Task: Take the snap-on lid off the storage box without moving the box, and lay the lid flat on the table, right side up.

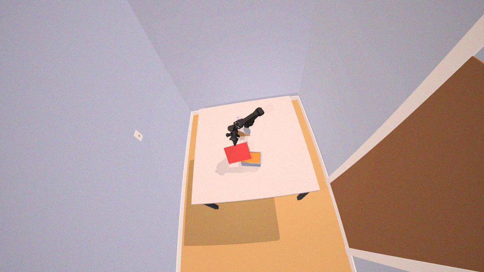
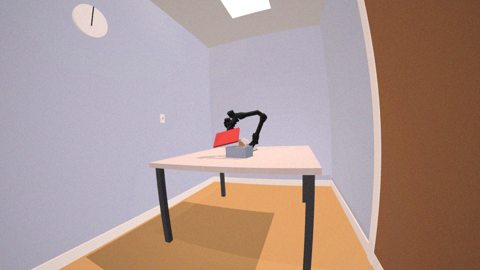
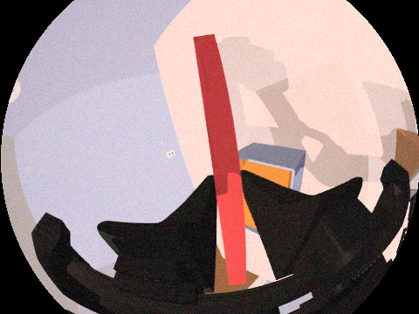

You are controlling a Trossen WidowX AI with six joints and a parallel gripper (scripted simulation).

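Note:
The red lid is in the air, tilted, above and to the left of the storage box in the top and exterior views. My gripper is shut on one edge of the lid. The storage box is blue-grey with an orange inside. It stands open on the table. In the top view the lid hides the box's left rear part.
Behind the box, near the arm's base, stands a brown and white object, partly hidden by the arm. The shadow of the arm and lid falls on the table to the left of the box in the top view.

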